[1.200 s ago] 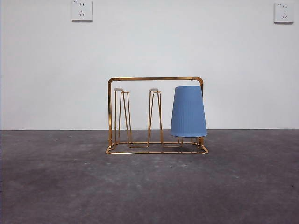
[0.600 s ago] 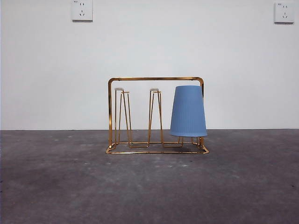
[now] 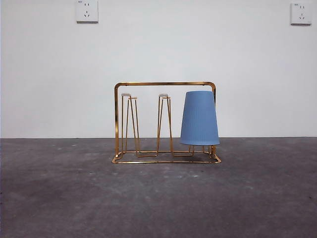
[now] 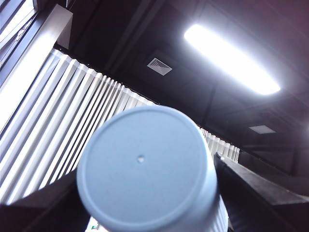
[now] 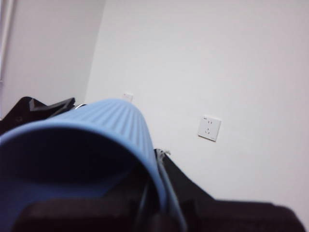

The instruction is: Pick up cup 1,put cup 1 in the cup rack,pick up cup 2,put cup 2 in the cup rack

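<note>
**Blue Cup at Both Grippers; Another Cup Racked**

**Left gripper.** The left gripper (image 4: pixel 149 203) is closed on a pale blue ribbed plastic cup (image 4: pixel 145 166). One black jaw presses each side of it. The cup's flat round base faces the wrist camera and has a small dimple at its centre.

**Right gripper.** At the right gripper (image 5: pixel 120 212), a blue ribbed cup (image 5: pixel 116 125) of the same look lies close over the blurred dark body, its open mouth toward the camera. The gripper is shut, and this is the same cup. A black angular part (image 5: pixel 41 107) shows beyond the cup's far end.

**View differences.** Neither gripper appears in the front view. Only that view shows the gold wire cup rack (image 3: pixel 166 84) on the grey table (image 3: pixel 158 203). A second blue ribbed cup (image 3: pixel 199 118) sits upside down over the peg at one end of the rack. The other hairpin pegs (image 3: pixel 130 124) are bare.

**Surroundings.** The left wrist view looks up past the cup at a bright ceiling light (image 4: pixel 231 60), a vent (image 4: pixel 159 66) and white corrugated panels (image 4: pixel 72 111). The right wrist view shows a white wall with a socket (image 5: pixel 209 127).
</note>
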Robot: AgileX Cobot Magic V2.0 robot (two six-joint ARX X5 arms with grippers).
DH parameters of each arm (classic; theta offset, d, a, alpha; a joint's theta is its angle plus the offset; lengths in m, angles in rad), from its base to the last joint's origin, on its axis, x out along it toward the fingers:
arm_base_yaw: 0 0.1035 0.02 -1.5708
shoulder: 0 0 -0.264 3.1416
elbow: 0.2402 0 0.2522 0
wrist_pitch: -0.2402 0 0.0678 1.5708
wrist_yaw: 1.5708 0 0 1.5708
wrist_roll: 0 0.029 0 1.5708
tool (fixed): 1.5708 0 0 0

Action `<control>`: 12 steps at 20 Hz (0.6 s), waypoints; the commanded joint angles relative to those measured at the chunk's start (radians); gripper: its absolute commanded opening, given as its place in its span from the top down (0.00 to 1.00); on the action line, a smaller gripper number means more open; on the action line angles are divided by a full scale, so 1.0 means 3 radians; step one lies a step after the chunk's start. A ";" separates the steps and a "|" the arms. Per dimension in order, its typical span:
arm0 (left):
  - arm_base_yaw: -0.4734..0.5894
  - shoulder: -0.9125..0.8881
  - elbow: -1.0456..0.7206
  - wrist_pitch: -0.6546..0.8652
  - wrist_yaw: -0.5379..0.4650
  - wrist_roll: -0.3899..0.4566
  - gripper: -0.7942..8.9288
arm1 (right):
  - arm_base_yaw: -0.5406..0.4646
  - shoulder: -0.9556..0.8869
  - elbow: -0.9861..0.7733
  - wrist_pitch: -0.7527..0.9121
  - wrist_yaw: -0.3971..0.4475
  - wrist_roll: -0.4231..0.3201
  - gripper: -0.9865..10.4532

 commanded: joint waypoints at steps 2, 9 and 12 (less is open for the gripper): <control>-0.0011 -0.0005 -0.0019 0.0066 -0.0006 0.0120 0.93 | -0.0018 -0.0004 -0.0015 -0.0053 0.0195 -0.0014 0.92; 0.0029 -0.0015 -0.0019 0.0043 -0.0018 0.0123 0.93 | -0.0018 -0.0008 -0.0014 -0.0398 0.0526 -0.0010 0.90; 0.0120 -0.0065 -0.0019 -0.0075 -0.0018 0.0145 0.92 | -0.0018 -0.0055 -0.0014 -0.0607 0.0692 -0.0010 0.85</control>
